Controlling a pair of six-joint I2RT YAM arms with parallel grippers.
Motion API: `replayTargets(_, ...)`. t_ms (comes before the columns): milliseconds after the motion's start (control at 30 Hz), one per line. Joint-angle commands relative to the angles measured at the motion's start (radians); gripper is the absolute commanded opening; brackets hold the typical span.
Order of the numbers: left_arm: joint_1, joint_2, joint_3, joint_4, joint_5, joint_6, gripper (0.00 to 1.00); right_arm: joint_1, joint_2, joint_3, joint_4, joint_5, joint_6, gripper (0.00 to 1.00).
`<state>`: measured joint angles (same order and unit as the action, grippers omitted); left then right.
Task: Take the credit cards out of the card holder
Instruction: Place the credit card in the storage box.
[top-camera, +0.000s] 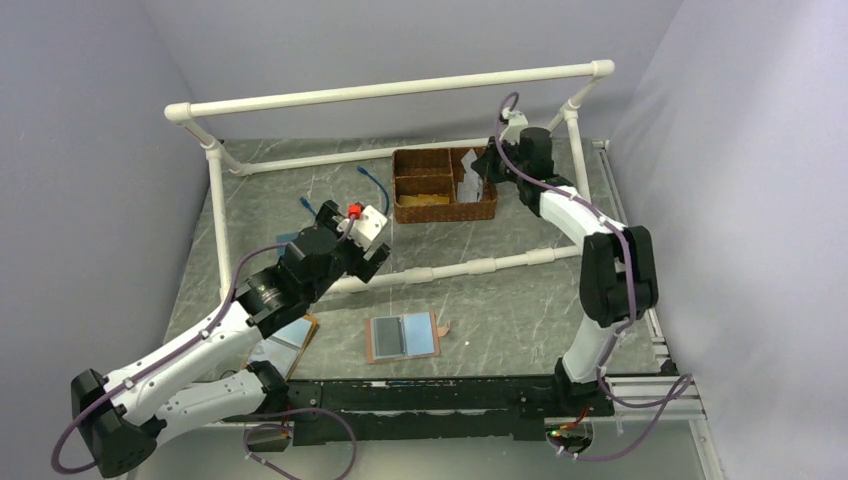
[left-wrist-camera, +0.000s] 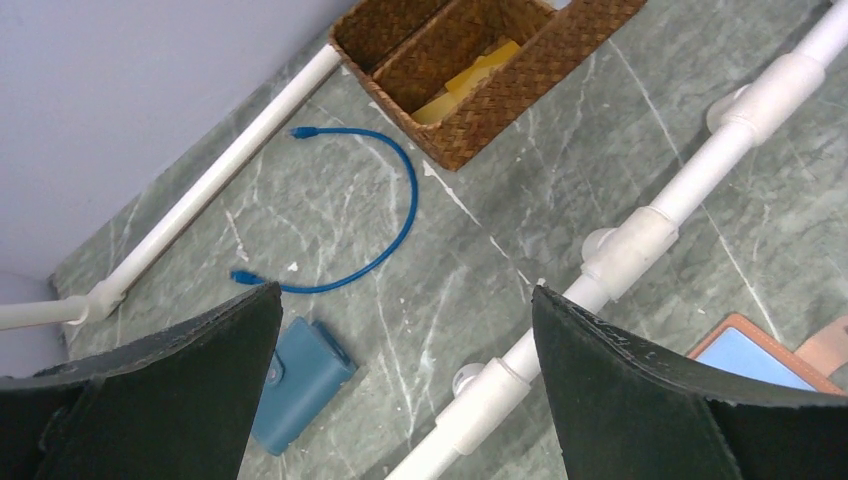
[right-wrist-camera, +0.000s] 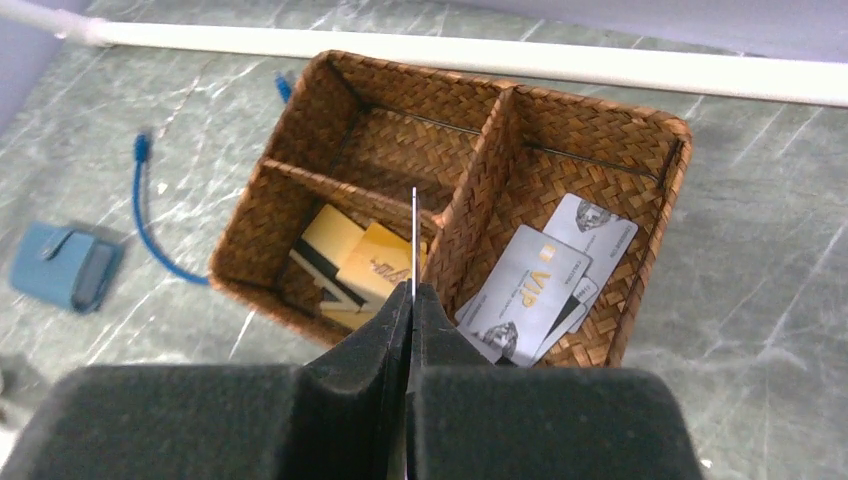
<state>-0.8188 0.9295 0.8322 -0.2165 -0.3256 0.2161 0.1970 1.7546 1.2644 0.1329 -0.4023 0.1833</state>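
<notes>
The card holder (top-camera: 403, 336) lies open on the table near the front, grey-blue lining up; its corner shows in the left wrist view (left-wrist-camera: 755, 355). I cannot tell whether cards remain in its pockets. My right gripper (right-wrist-camera: 411, 290) is shut on a thin credit card (right-wrist-camera: 413, 235), seen edge-on, above the wicker basket (right-wrist-camera: 660, 200). In the top view it (top-camera: 483, 165) hovers over the basket's right side. Yellowish cards (right-wrist-camera: 365, 262) lie in one compartment and silver cards (right-wrist-camera: 535, 285) in another. My left gripper (left-wrist-camera: 405, 295) is open and empty, above the white pipe (left-wrist-camera: 640, 240).
A white pipe frame (top-camera: 390, 92) surrounds the work area. A blue cable (left-wrist-camera: 385, 215) and a small blue block (left-wrist-camera: 295, 385) lie at the back left. An orange-rimmed glossy panel (top-camera: 292, 342) sits under my left arm.
</notes>
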Motion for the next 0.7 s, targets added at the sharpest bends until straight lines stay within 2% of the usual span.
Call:
replayTargets(0, 0.01, -0.048, -0.006, 0.012, -0.067, 0.004, 0.99, 0.036, 0.072, 0.089, 0.031, 0.148, 0.029, 0.0)
replayTargets(133, 0.014, -0.069, -0.016, 0.021, -0.074, 0.012, 0.99, 0.052, 0.138, 0.13, 0.011, 0.253, 0.05, 0.0)
replayTargets(433, 0.022, -0.055, -0.014, 0.017, -0.063, 0.012, 1.0, 0.087, 0.259, 0.228, -0.041, 0.262, 0.067, 0.05)
replayTargets(500, 0.023, -0.056, -0.015, 0.016, -0.055, 0.011, 0.99, 0.099, 0.268, 0.233, -0.057, 0.315, 0.049, 0.06)
replayTargets(667, 0.023, -0.071, -0.017, 0.014, -0.022, 0.005, 1.0, 0.101, 0.289, 0.244, -0.079, 0.478, -0.024, 0.23)
